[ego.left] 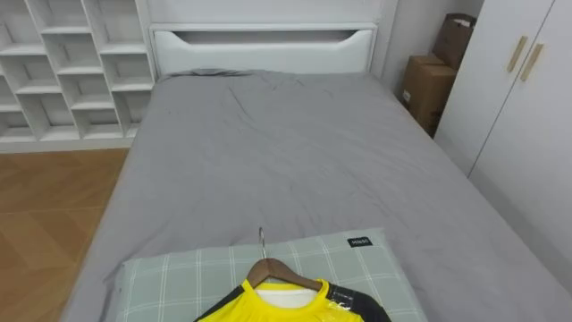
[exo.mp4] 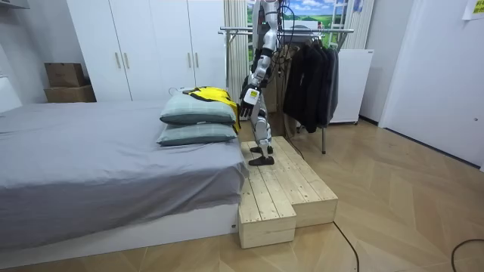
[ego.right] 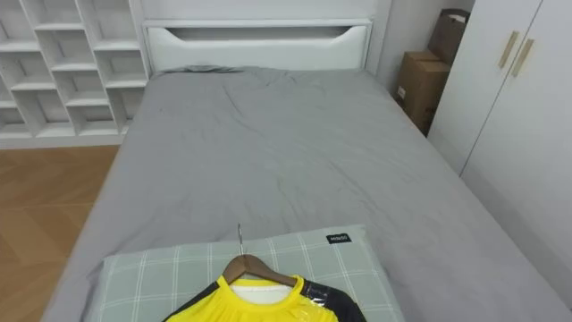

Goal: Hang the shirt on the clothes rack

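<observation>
Yellow shirt (ego.left: 255,307) on hanger (ego.left: 282,273) lies on pillow (ego.left: 179,277), near left hand (exo.mp4: 250,96)

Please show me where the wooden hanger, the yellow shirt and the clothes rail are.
wooden hanger (ego.left: 290,274): left eye view, its wooden arm
yellow shirt (ego.left: 259,311): left eye view, its yellow chest
clothes rail (exo.mp4: 336,31): room view, its top bar

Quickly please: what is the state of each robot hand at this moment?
Left robot hand: hangs low beside the green checked pillows; open.
Right robot hand: cannot be told.
</observation>
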Available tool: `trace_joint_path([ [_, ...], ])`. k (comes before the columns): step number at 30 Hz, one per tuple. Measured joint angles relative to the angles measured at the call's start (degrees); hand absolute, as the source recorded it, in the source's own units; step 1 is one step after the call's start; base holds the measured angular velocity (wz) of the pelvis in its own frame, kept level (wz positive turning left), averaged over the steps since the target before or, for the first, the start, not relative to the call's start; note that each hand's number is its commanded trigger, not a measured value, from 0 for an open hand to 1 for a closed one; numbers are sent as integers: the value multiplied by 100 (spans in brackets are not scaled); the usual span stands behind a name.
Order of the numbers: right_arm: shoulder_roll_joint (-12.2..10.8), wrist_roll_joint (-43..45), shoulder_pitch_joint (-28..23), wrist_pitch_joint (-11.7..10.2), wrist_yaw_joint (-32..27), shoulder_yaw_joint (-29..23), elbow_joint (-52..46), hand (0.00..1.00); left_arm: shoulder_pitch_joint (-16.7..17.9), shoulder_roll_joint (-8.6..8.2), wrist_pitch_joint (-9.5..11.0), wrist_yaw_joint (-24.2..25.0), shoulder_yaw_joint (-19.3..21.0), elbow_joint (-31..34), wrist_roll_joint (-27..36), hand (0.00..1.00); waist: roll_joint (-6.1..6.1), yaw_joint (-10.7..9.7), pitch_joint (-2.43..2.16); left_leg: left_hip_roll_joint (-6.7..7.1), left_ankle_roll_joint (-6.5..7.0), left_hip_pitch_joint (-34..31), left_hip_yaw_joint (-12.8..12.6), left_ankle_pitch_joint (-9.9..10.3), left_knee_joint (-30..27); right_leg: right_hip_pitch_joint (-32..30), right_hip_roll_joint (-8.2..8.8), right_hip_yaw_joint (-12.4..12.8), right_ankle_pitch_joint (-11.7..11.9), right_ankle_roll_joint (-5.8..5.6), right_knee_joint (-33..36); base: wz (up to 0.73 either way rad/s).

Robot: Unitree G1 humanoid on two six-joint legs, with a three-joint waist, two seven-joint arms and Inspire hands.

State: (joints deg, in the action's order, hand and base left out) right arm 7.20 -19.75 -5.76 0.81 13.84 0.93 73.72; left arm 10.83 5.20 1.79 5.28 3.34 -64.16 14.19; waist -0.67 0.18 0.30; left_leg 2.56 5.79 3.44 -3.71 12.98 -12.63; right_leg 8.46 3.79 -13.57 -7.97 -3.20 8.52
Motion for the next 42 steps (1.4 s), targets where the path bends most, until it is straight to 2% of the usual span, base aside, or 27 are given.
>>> trace_joint_path([
  [9,2,6,5,58,-9,-13,-5,0,-15,0,-180,-14,100,3,9,0,-5,-2,-18,1,-1,-8,4,-1,0,-11,-5,65,-1,0,0,0],
  [13,2,8,7,60,-8,-33,-3,0,-2,2,-180,-13,103,0,91,0,-18,-2,-32,0,-1,-8,5,-2,0,-11,-7,67,-1,0,0,0],
  [28,2,28,10,175,3,-52,3,0,1,1,-222,-31,166,-33,206,0,-51,22,-28,0,-2,36,20,-1,0,47,-13,92,-2,-1,-18,0],
  [34,15,33,4,189,-63,-53,2,0,66,-2,-304,-411,421,1,194,0,-43,41,-26,11,-6,30,62,-3,-1,80,-14,82,-3,1,-77,3],
  [38,15,35,-10,235,-162,-91,-3,0,277,28,-410,-958,836,-22,119,0,-20,42,-17,7,-21,151,64,-3,41,183,-21,83,-15,1,-94,0],
  [42,23,93,-63,249,-250,-153,-11,0,520,84,-438,-1621,1255,25,-270,0,0,148,-10,10,-29,220,104,7,77,238,-21,79,-27,1,-93,4],
])
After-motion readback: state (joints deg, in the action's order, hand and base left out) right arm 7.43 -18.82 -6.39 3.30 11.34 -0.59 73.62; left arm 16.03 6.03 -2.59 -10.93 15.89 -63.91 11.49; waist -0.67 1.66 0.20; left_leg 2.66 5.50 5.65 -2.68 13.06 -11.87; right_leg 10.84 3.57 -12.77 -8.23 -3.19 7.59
